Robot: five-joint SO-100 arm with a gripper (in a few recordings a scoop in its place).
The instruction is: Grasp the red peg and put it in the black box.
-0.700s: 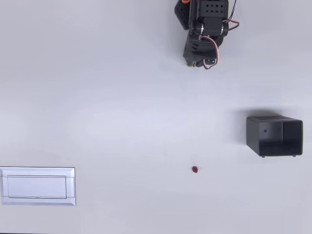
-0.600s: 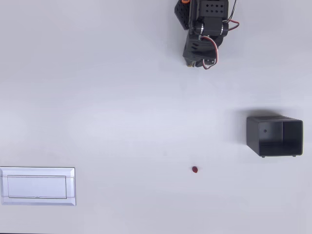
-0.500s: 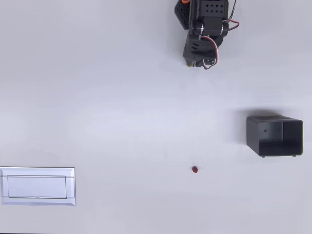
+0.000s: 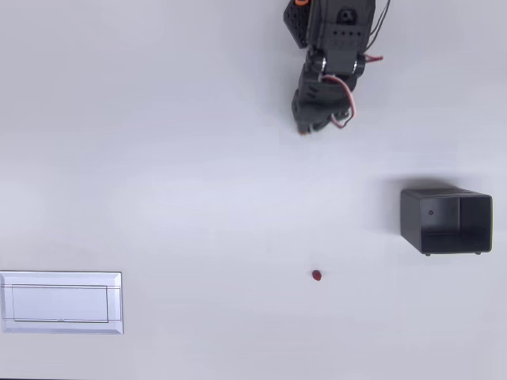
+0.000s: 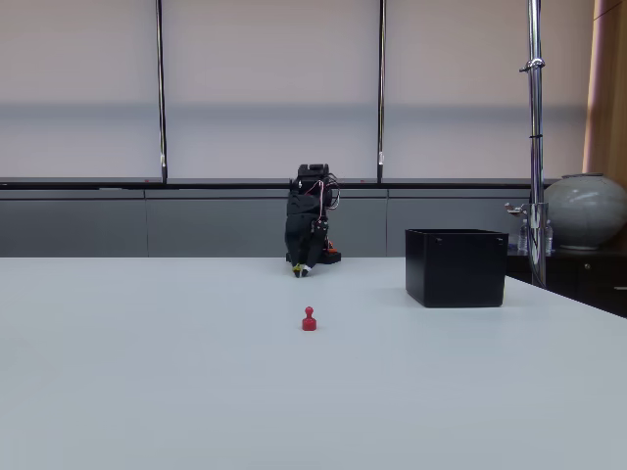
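Overhead view: red peg [image 4: 317, 275] standing upright on the bare table [image 4: 198, 174], well below and nearly in line with the folded gripper [image 4: 304, 129], jaw spread impossible to tell, black box [image 4: 445, 222] off right of both.

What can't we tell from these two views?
- Gripper: jaws hidden under the arm's body in the overhead view, too small in the fixed view; open or shut unclear.
- Box: inside hidden by its front wall in the fixed view.
- Peg: just a dot overhead; shape unreadable there.
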